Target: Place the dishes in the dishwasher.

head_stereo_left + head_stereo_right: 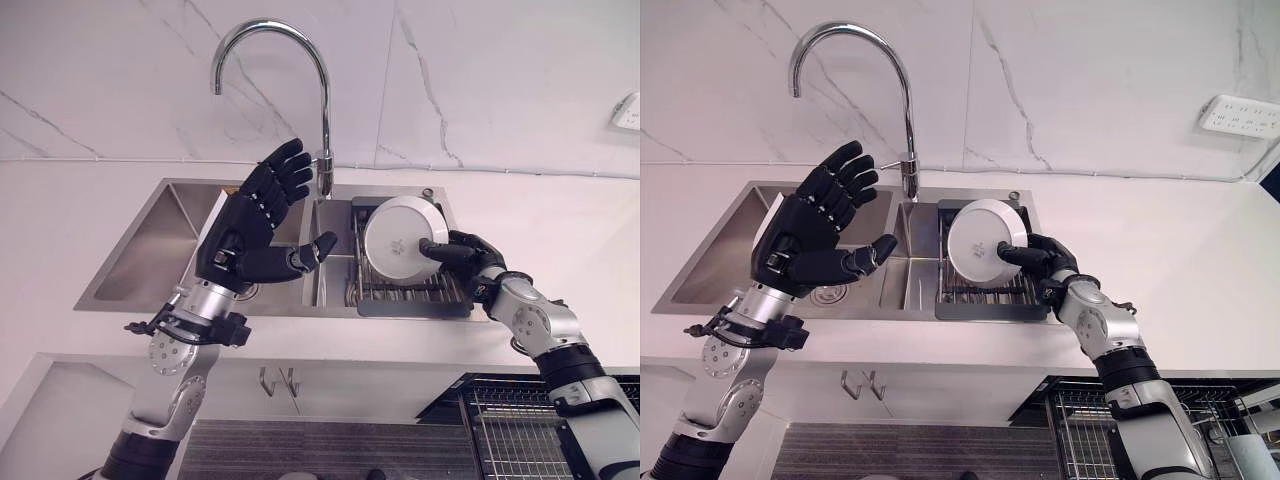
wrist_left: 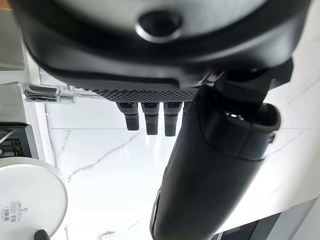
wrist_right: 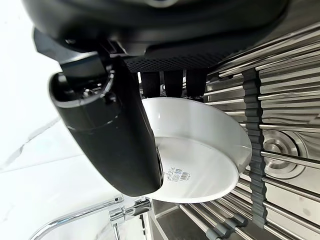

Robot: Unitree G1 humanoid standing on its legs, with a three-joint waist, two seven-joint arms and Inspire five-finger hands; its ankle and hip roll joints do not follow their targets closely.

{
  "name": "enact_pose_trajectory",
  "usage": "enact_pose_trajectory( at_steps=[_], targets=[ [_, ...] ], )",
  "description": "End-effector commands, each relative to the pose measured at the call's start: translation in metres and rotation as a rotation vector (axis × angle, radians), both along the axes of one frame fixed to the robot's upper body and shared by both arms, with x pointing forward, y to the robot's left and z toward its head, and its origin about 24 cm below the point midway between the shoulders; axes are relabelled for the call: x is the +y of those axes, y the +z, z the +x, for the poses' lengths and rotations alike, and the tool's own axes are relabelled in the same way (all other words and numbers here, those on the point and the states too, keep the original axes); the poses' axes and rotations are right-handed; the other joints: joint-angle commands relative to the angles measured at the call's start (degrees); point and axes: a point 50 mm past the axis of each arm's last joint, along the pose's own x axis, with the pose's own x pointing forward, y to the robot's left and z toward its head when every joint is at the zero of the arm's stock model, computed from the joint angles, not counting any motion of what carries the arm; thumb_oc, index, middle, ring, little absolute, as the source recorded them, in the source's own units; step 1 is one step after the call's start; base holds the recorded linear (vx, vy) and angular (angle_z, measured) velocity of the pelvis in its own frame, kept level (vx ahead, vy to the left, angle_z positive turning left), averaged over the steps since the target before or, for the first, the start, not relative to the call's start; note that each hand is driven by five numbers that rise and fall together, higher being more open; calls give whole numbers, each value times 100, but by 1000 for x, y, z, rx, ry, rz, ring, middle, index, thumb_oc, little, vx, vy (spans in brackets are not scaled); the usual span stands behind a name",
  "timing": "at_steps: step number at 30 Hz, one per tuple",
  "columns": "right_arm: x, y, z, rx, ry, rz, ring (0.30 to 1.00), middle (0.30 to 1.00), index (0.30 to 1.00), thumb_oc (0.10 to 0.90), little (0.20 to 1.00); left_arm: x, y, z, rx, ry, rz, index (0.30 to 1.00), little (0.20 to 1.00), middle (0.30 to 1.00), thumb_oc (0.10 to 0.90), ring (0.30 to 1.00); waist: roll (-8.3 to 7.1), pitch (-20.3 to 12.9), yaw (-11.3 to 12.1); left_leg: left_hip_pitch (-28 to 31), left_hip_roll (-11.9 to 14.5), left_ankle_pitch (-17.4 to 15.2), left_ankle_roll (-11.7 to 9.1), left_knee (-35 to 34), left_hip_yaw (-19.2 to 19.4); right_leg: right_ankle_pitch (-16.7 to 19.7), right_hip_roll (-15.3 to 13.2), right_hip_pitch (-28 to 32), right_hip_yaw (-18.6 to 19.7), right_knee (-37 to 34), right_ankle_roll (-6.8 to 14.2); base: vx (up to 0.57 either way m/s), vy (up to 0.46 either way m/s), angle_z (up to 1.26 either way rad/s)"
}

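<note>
Each robot hand is matte black, the left robot hand (image 1: pixel 248 232) and the right robot hand (image 1: pixel 462 256) alike, with segmented fingers and small pale marks on the knuckles. Silver-grey jointed forearms with round metal housings and black bands follow. A dotted grid texture lines the palm edge in both wrist views.

The white surface (image 1: pixel 1160 260) runs left to right below a marbled wall, with a steel double sink (image 1: pixel 730 262) sunk into it. A curved chrome tap (image 1: pixel 908 170) rises at the far edge between the basins. A slatted rack (image 1: pixel 985 292) sits across the right basin, below a white plate (image 1: pixel 980 245) that the right robot hand holds tilted.
</note>
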Motion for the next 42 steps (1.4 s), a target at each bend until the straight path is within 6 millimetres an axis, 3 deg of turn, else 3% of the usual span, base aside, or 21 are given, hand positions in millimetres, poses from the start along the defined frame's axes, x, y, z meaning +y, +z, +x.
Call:
enact_pose_trajectory(
  at_steps=[1,3,10,11,14,16,17,18,19,21,22,23,25,26,27,32,35,38,42],
  targets=[
    [18,109,11,-537,52,100,300,300,300,400,300,-3,45,-7,-229,-40,-26,900,900,900,800,900,-111,-396,-58,-41,534,-371,-422,185,91,-616,-413,590,382,-161,805,10,-36,0],
    [25,119,-11,-672,43,245,300,300,300,400,300,1,42,-9,-228,-25,-18,900,900,900,800,900,-71,-396,-159,-33,552,-384,-401,185,133,-610,-387,570,439,-161,810,10,-78,2],
    [19,136,-50,-898,-5,366,300,300,300,400,300,8,41,-15,-233,19,-6,900,900,900,800,900,-9,-400,-369,-6,645,-372,-407,185,270,-599,-282,515,574,-161,800,1,-108,-3],
    [13,143,-66,-987,-35,391,300,300,300,400,300,12,41,-18,-239,35,-17,900,900,900,800,900,12,-396,-441,-6,686,-359,-425,185,304,-595,-224,482,644,-161,789,2,-197,-5],
    [6,149,-89,-1087,-36,411,300,300,300,400,300,15,42,-24,-262,64,-30,900,900,900,800,900,43,-400,-529,-27,769,-317,-475,185,364,-594,-136,417,746,-161,766,2,-195,-15],
    [-1,146,-119,-1168,-26,394,300,300,300,400,300,22,49,-40,-366,129,-59,900,900,900,800,900,124,-310,-619,-209,928,-137,-656,185,368,-610,-5,264,831,-161,716,-154,-260,-27],
    [-9,144,-127,-1188,-105,336,300,300,300,400,300,23,49,-43,-378,119,-80,900,900,900,800,900,120,-288,-710,-122,954,-42,-680,185,686,-578,-63,212,789,-161,713,-214,-141,-14],
    [-13,143,-130,-1200,-145,302,300,300,300,400,300,24,48,-43,-384,114,-86,900,900,900,800,900,64,-272,-756,25,925,40,-663,185,917,-545,-135,188,787,-161,703,-128,-6,7],
    [-18,142,-133,-1208,-168,298,300,300,300,400,300,24,47,-45,-394,117,-91,900,900,900,800,900,-71,-219,-782,323,734,188,-616,185,1071,-514,-257,194,850,-161,683,-115,21,29],
    [-25,138,-137,-1211,-192,301,300,300,300,400,300,27,47,-50,-403,135,-96,900,900,900,800,900,-213,-96,-749,423,373,164,-508,702,787,-360,-350,143,1030,-161,680,-192,119,27],
    [-28,133,-140,-1208,-204,321,300,300,300,400,300,30,47,-53,-406,156,-96,900,900,900,800,900,-209,-70,-787,513,86,-28,-399,824,413,-165,-327,-68,1195,-161,720,-231,224,-17],
    [-28,131,-140,-1204,-211,329,300,300,300,400,300,31,48,-53,-404,160,-97,900,900,900,800,900,-153,-91,-838,684,-1,-115,-381,541,309,-81,-283,-186,1245,-161,763,-211,258,-47],
    [-28,129,-140,-1204,-246,333,300,300,300,400,300,31,50,-49,-399,146,-98,900,900,900,800,900,-29,-88,-975,907,29,-406,-354,185,337,39,-220,-336,1274,-161,845,-161,240,-48],
    [-30,128,-141,-1206,-282,326,300,300,300,400,300,29,52,-47,-394,126,-90,900,900,900,800,900,24,-93,-1077,876,56,-801,-292,185,362,159,-244,-479,1277,-161,943,-238,310,16],
    [-33,126,-144,-1203,-323,319,300,300,300,400,300,27,53,-45,-379,101,-76,900,900,900,800,900,88,-80,-1155,686,-32,-979,-222,185,195,302,-250,-686,1374,-161,1096,-246,317,29],
    [-31,126,-152,-1201,-352,284,300,300,300,400,300,26,55,-49,-372,131,-28,900,900,900,800,900,104,49,-1205,397,-183,-907,-80,185,57,511,-274,-960,1527,-161,1188,-195,182,13],
    [-33,125,-152,-1201,-346,315,300,300,300,400,300,28,55,-52,-383,171,-13,900,900,900,800,900,121,87,-1120,366,-112,-850,-25,185,138,472,-310,-694,1441,-161,1158,-188,19,-52],
    [-39,126,-157,-1249,-396,382,300,300,300,400,300,24,59,-51,-420,187,32,900,900,900,800,900,130,69,-1001,291,52,-790,-1,185,278,561,-643,-244,1244,-161,1116,-168,-120,-43],
    [-24,127,-154,-1251,-363,396,300,300,300,400,300,16,61,-44,-387,161,96,900,900,900,800,900,87,62,-833,293,196,-780,-45,185,342,821,-1243,-54,1064,-161,1245,-61,-246,-28]
  ],
)
